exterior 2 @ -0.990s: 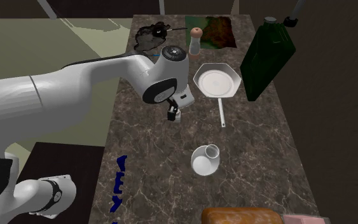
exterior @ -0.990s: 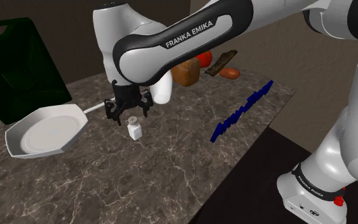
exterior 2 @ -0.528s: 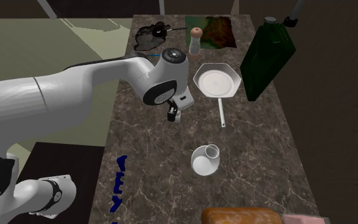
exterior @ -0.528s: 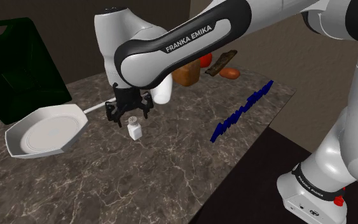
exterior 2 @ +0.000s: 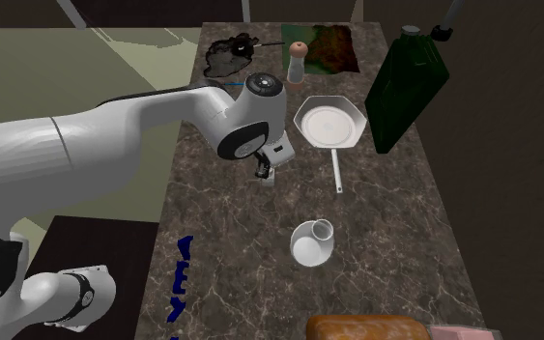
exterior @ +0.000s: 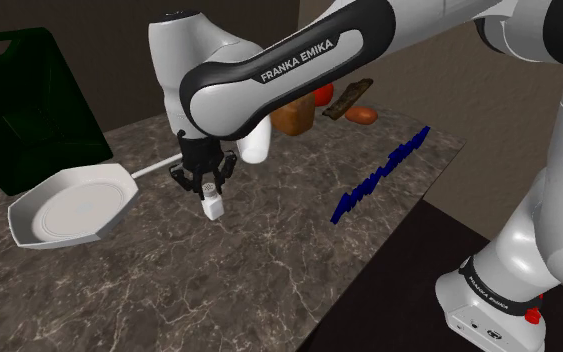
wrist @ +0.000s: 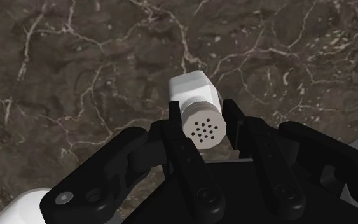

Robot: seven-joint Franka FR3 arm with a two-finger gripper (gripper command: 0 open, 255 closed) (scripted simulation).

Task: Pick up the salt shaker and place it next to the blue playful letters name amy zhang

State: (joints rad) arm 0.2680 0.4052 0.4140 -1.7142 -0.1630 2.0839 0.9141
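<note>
While standing upright on marble counter, salt shaker is kept long axis vertical, perforated cap upward, cap clasped between narrowed gripper fingers. White pan set near; blue letters well apart.

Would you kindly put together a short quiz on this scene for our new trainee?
1. True or false: the gripper clasps the salt shaker by its cap.
2. What lies to the shoulder view's left of the shaker? A) pan B) kettle C) book
3. Is the shaker upright or tipped over?
Key: 1 true; 2 A; 3 upright.
</note>
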